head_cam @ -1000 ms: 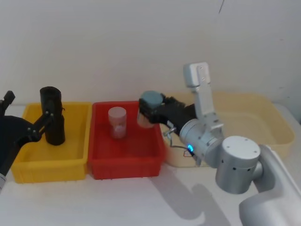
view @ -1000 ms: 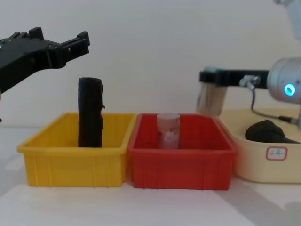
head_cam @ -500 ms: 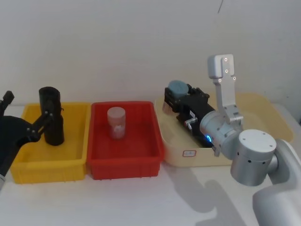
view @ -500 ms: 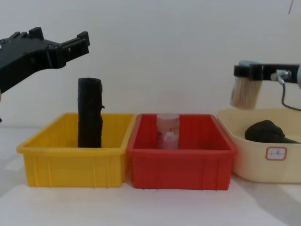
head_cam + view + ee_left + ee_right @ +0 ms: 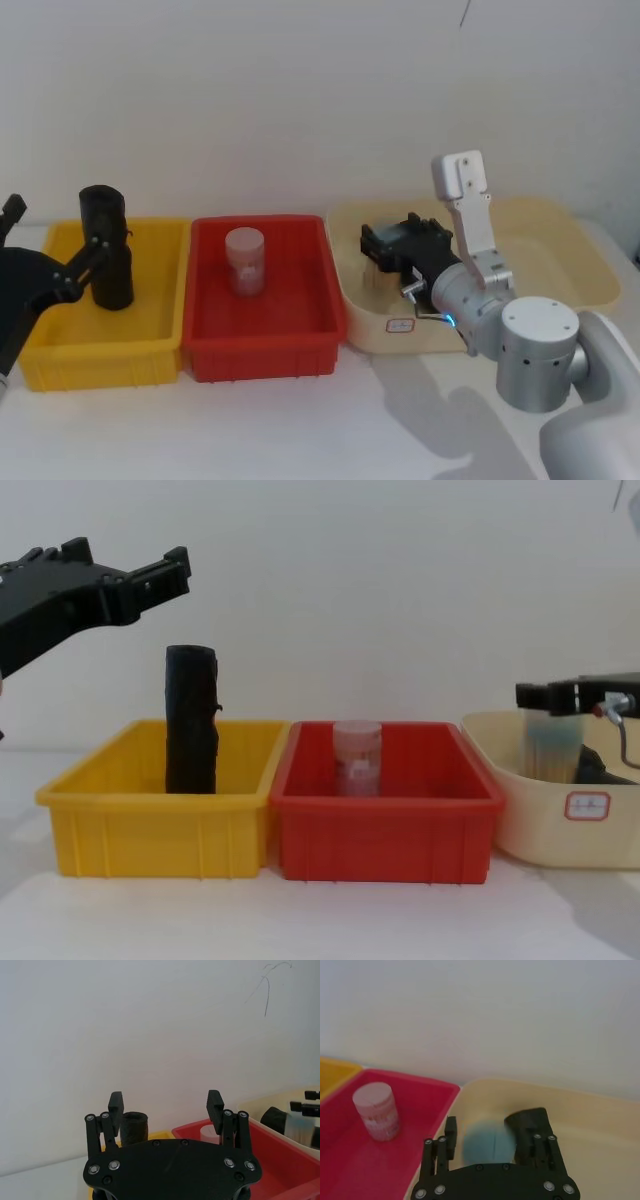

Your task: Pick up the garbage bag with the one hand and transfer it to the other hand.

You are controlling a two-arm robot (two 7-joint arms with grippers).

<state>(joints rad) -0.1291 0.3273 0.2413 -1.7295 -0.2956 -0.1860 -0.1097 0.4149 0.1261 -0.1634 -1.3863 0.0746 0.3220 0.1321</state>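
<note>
The main risk, as I judge it, is lying with the tall black cylindrical garbage bag roll (image 5: 190,720), which is standing upright and unsupported in the yellow plastic bin (image 5: 160,830). If the left gripper (image 5: 166,1107) is coming in off-centre or with one finger low, it is likely to be knocking the roll over against the bin wall instead of straddling it. A high, shallow pinch would be letting the roll swing or slip during the hand-over. A second risk is sitting on the other side. The right gripper (image 5: 487,1140) has just let go of a blue-lidded translucent container (image 5: 550,745), so it is only now free to receive anything. The fall could be tipping that container onto the wrinkled black lump (image 5: 600,768) in the beige tub (image 5: 530,820). The left gripper is hanging spread wide, holding nothing, above and short of the roll; the wrist view is showing the roll's top farther off, beside one finger and not touching it. The right gripper is open above the falling container, over the beige tub, just past the red plastic bin (image 5: 385,830) where a small pinkish jar (image 5: 357,758) is standing.
</note>
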